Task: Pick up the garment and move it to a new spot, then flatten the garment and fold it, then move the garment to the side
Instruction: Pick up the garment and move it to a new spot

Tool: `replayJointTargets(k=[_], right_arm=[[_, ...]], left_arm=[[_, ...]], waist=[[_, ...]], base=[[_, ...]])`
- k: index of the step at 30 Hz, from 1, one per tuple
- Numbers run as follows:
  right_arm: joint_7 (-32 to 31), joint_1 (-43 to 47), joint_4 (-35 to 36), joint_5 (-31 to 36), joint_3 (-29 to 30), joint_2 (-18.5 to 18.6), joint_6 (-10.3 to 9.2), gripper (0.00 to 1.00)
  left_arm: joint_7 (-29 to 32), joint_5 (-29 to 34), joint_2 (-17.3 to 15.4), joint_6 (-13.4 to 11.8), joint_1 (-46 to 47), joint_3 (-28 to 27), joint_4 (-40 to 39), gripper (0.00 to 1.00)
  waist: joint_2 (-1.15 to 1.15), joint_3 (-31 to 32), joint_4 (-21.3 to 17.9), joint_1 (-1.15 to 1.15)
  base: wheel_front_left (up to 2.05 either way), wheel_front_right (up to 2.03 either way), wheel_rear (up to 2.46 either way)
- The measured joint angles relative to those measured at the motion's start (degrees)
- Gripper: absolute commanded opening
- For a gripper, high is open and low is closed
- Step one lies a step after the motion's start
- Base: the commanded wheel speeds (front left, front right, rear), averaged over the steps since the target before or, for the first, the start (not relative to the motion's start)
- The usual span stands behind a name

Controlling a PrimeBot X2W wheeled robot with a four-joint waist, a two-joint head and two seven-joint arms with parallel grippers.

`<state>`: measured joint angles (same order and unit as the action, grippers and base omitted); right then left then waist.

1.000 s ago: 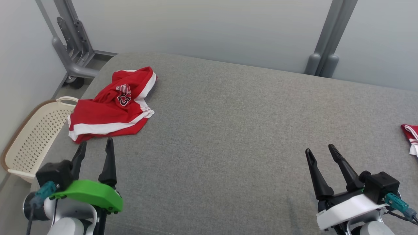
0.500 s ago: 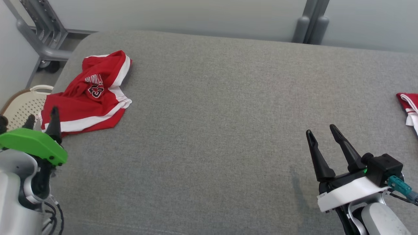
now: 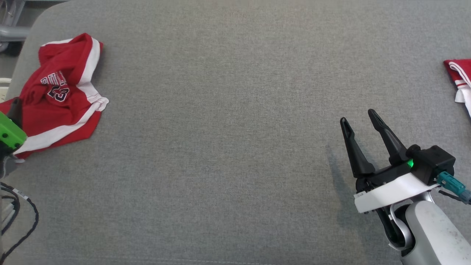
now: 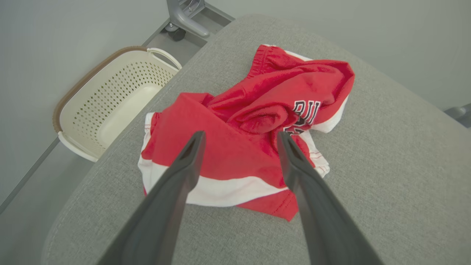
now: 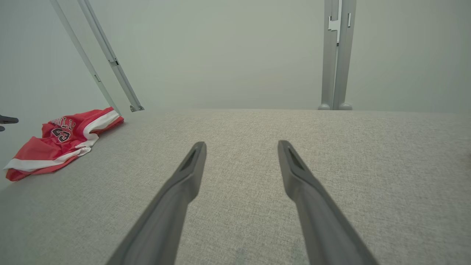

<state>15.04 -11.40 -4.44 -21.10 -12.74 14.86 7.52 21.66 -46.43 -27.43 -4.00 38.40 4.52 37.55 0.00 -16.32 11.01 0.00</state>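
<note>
Grey fabric-covered table (image 3: pixel 228 110): crumpled red basketball shorts (image 3: pixel 55 99) at left corner, second red-and-white garment (image 3: pixel 457 71) at right edge.

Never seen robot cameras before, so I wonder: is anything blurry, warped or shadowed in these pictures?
Head view: even, soft light, sharp; the right claw throws a faint shadow on the pad. Left wrist view: wide-angle lens seems to bow the pad's edge; the left claw looks soft up close, the shorts crisp. Right wrist view: near fingers blurred, wall flat and hazy, no glare.
</note>
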Motion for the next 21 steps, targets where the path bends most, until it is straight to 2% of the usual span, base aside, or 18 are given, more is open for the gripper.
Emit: replayJointTargets(k=[6,12,21], right_arm=[[0.0,-2.0,-0.1,-0.1,-0.6,0.2,0.0,1.0],[0.0,-3.1,-0.1,-0.4,-0.4,0.3,0.0,1.0],[0.0,-3.4,0.0,-0.4,0.3,0.2,0.0,1.0]], left_arm=[[0.2,0.2,-2.5,-0.3,4.2,-0.6,7.0,1.0],[3.6,0.3,-4.1,0.0,5.7,0.3,12.3,1.0],[11.0,-0.8,-4.3,1.3,6.4,1.5,17.2,1.0]], waist=[[0.0,-3.5,-2.6,0.0],[0.0,-6.7,-5.4,0.0],[0.0,-9.1,-8.2,0.0]], base=[[0.0,0.0,0.0],[0.0,0.0,0.0],[0.0,0.0,0.0]])
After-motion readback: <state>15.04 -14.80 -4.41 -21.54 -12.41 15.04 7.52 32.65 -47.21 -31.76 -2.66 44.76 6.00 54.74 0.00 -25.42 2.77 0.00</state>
